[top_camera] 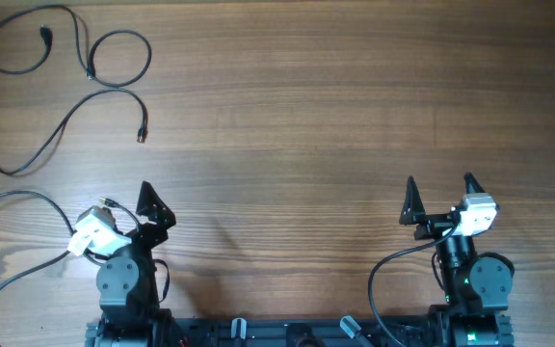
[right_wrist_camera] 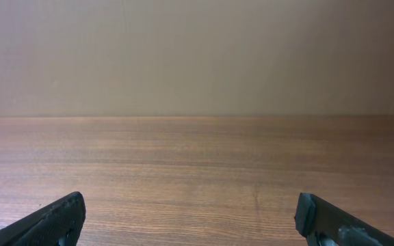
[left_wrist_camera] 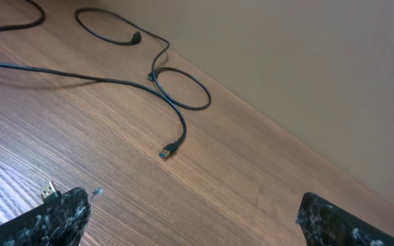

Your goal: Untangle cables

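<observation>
Wide-spread and empty, the left gripper (left_wrist_camera: 193, 220) and right gripper (right_wrist_camera: 190, 220) hover low over the table (top_camera: 306, 116) touching nothing, while the cables (left_wrist_camera: 154, 80) lie in loose loops at its far left.

Brown wood-grain table (top_camera: 335, 116), thin black cables (left_wrist_camera: 173, 147) lying in loose loops toward its far-left corner
</observation>
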You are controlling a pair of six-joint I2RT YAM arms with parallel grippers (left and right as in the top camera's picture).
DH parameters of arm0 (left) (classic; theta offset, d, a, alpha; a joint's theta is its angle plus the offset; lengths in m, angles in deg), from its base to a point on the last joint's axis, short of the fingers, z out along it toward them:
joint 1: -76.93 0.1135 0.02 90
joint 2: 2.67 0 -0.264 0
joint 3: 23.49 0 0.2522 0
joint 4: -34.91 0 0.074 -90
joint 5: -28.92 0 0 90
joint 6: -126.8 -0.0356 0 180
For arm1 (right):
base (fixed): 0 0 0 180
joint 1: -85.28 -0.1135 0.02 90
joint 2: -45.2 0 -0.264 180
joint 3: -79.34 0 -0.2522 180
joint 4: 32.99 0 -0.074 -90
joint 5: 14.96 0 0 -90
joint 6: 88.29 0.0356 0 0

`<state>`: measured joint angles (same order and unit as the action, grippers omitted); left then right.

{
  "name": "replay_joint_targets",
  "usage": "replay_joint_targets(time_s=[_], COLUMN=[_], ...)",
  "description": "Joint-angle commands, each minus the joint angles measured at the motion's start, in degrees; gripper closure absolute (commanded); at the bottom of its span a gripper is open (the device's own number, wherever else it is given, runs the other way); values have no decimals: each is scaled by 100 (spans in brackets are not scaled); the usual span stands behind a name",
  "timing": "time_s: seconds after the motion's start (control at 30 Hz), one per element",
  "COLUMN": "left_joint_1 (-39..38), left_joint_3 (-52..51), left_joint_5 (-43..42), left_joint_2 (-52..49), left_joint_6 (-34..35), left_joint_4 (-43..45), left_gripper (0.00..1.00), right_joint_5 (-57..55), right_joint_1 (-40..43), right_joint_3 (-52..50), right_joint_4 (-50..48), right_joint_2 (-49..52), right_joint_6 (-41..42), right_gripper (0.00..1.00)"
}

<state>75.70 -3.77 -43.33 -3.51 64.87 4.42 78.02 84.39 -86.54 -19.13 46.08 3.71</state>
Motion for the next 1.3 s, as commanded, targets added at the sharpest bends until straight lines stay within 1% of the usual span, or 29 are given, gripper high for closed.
replay_joint_targets(time_s=[0.0,0.2,0.43,0.67,0.83,1.0,1.13,1.27], left_joint_1=[-9,-9,-11,-11,-28,-11,-4,-4], left_joint_3=[-103,-326,-564,-564,-564,-564,-564,-564], left_joint_5=[236,249,247,247,247,227,223,214], left_joint_2=[68,68,68,68,68,68,68,68], left_joint_6=[-90,-92,-92,-103,-841,-907,-1532,-1720], left_joint_4=[168,859,1410,1403,1401,1399,1401,1401], left_gripper=[0,0,0,0,0,0,0,0], right_joint_5=[52,52,52,52,52,52,52,52], right_joint_1=[-28,-28,-28,-28,-28,-28,-28,-28], right_joint_3=[-7,-7,-7,-7,-7,-7,-7,-7], right_joint_4=[-13,-13,-13,-13,-13,-13,-13,-13], right_joint_2=[-68,-68,-68,-68,-68,-68,-68,-66], right_joint_6=[-48,-48,-48,-48,-48,-48,-48,-48], right_gripper=[0,0,0,0,0,0,0,0])
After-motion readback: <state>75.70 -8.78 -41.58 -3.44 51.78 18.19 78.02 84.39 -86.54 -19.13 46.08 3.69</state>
